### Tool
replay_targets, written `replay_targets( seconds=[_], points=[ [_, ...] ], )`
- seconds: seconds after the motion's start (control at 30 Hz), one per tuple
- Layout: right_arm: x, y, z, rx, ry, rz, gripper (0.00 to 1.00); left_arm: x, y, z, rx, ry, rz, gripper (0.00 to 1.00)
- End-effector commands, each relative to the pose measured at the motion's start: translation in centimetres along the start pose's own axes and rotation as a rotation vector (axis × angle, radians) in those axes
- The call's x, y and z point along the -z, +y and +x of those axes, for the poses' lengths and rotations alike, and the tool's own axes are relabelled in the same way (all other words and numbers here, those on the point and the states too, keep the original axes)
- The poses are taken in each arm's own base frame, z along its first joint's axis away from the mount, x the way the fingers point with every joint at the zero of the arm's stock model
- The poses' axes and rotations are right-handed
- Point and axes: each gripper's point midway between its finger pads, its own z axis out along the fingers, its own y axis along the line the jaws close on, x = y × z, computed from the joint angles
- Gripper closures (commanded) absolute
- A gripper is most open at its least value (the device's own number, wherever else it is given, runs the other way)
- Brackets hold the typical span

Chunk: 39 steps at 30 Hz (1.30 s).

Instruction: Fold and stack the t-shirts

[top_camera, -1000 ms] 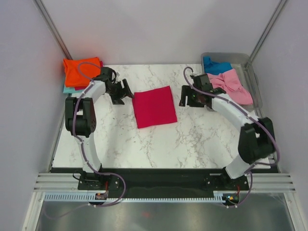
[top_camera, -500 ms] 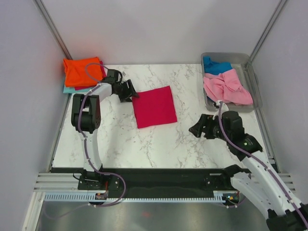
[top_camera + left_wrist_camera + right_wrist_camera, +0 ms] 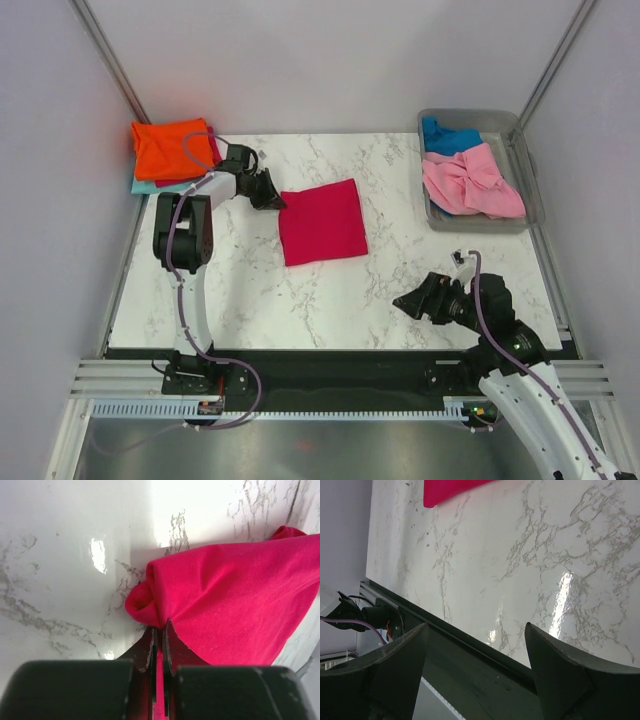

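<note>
A crimson-pink t-shirt [image 3: 320, 222] lies folded into a rectangle at the middle of the marble table. My left gripper [image 3: 272, 195] sits at its back left corner. In the left wrist view the left gripper [image 3: 160, 627] is shut on a bunched fold of the crimson-pink cloth [image 3: 235, 600]. My right gripper [image 3: 410, 303] hangs low near the table's front right, well apart from the shirt. The right wrist view shows the right gripper [image 3: 476, 626] open and holding nothing, with a crimson-pink corner [image 3: 445, 492] far off. An orange t-shirt [image 3: 170, 147] lies folded on a teal one [image 3: 143, 186] at the back left.
A grey plastic tub [image 3: 520, 130] stands at the back right, holding a crumpled light pink t-shirt [image 3: 470, 180] and a blue one [image 3: 447, 135]. White walls close in the table on three sides. The black front rail [image 3: 485, 660] runs just under the right gripper.
My left gripper moved in to the crimson-pink shirt's corner and shut on it. The right arm pulled back from beside the shirt to the table's near right.
</note>
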Motion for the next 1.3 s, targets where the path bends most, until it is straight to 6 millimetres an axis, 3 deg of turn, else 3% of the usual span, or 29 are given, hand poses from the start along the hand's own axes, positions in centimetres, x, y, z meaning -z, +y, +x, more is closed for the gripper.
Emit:
replay_targets(
  seconds=[0.0, 0.13, 0.2, 0.27, 0.3, 0.4, 0.5, 0.53, 0.57, 0.6, 0.63, 0.67, 0.7, 0.73, 0.77, 0.8, 0.83, 0.9, 1.1, 1.2, 1.27],
  points=[
    [0.0, 0.3, 0.7, -0.038, -0.013, -0.053, 0.15, 4.7, -2.0, -3.8, -0.124, -0.125, -0.023, 0.98],
    [-0.4, -1.2, 1.1, -0.088, -0.079, -0.043, 0.16, 9.0, -1.2, -7.4, -0.199, -0.221, -0.121, 0.98],
    [-1.5, -2.2, 1.8, -0.152, -0.093, -0.056, 0.17, 10.2, -0.7, -8.0, -0.208, -0.232, -0.148, 0.98],
    [-2.3, -1.8, 1.8, -0.158, -0.107, -0.124, 0.21, 11.8, -0.3, -9.4, -0.233, -0.264, -0.183, 0.98],
    [-3.4, -3.3, 2.9, -0.174, -0.083, -0.095, 0.23, 12.3, 0.0, -9.8, -0.235, -0.273, -0.199, 0.98],
    [-4.0, -4.1, 2.4, -0.132, -0.118, -0.072, 0.23, 14.4, 0.6, -11.5, -0.272, -0.316, -0.25, 0.98],
    [-4.3, -5.5, 1.4, -0.076, -0.16, 0.012, 0.2, 17.2, -0.3, -13.5, -0.322, -0.393, -0.289, 0.98],
    [-4.5, -6.8, 1.7, -0.094, -0.14, 0.091, 0.18, 18.7, 0.6, -14.4, -0.308, -0.424, -0.309, 0.98],
    [-4.7, -7.4, 1.8, -0.099, -0.13, 0.128, 0.17, 19.7, 0.2, -14.9, -0.316, -0.45, -0.309, 0.98],
    [-4.9, -7.1, 1.0, -0.095, -0.147, 0.152, 0.17, 20.8, -0.4, -15.6, -0.325, -0.48, -0.306, 0.98],
    [-5.5, -8.9, 1.8, -0.084, -0.11, 0.284, 0.14, 21.6, -0.3, -16.2, -0.322, -0.502, -0.316, 0.98],
    [-5.7, -8.9, 1.5, -0.044, -0.109, 0.333, 0.13, 22.3, -0.6, -16.6, -0.325, -0.522, -0.314, 0.98],
    [-6.1, -5.7, 0.4, 0.054, -0.112, 0.316, 0.11, 23.6, -1.4, -17.3, -0.341, -0.558, -0.31, 0.98],
    [-6.5, -7.1, -0.6, 0.143, -0.149, 0.472, 0.08, 24.4, -1.7, -17.8, -0.349, -0.581, -0.316, 0.98],
    [-6.6, -6.5, -1.2, 0.213, -0.163, 0.52, 0.07, 24.9, -1.9, -18.1, -0.354, -0.595, -0.318, 0.98],
    [-7.3, -2.9, -2.1, 0.275, -0.189, 0.478, 0.05, 25.9, -2.5, -18.8, -0.368, -0.625, -0.315, 0.98],
    [-7.8, -3.6, -2.4, 0.346, -0.215, 0.566, 0.04, 26.4, -2.6, -19.1, -0.371, -0.637, -0.313, 0.98],
    [-9.0, -1.5, -1.9, 0.393, -0.217, 0.531, 0.04, 27.9, -3.1, -19.9, -0.381, -0.67, -0.302, 0.98],
    [-9.3, -1.2, -1.0, 0.439, -0.235, 0.524, 0.05, 31.9, -3.5, -21.4, -0.415, -0.731, -0.211, 0.98],
    [-8.9, -0.9, -1.0, 0.424, -0.246, 0.473, 0.05, 32.8, -2.8, -22.0, -0.403, -0.736, -0.158, 0.98],
    [-8.9, -0.9, -1.0, 0.422, -0.248, 0.461, 0.05, 32.3, -1.8, -22.4, -0.396, -0.723, -0.139, 0.98]
  ],
)
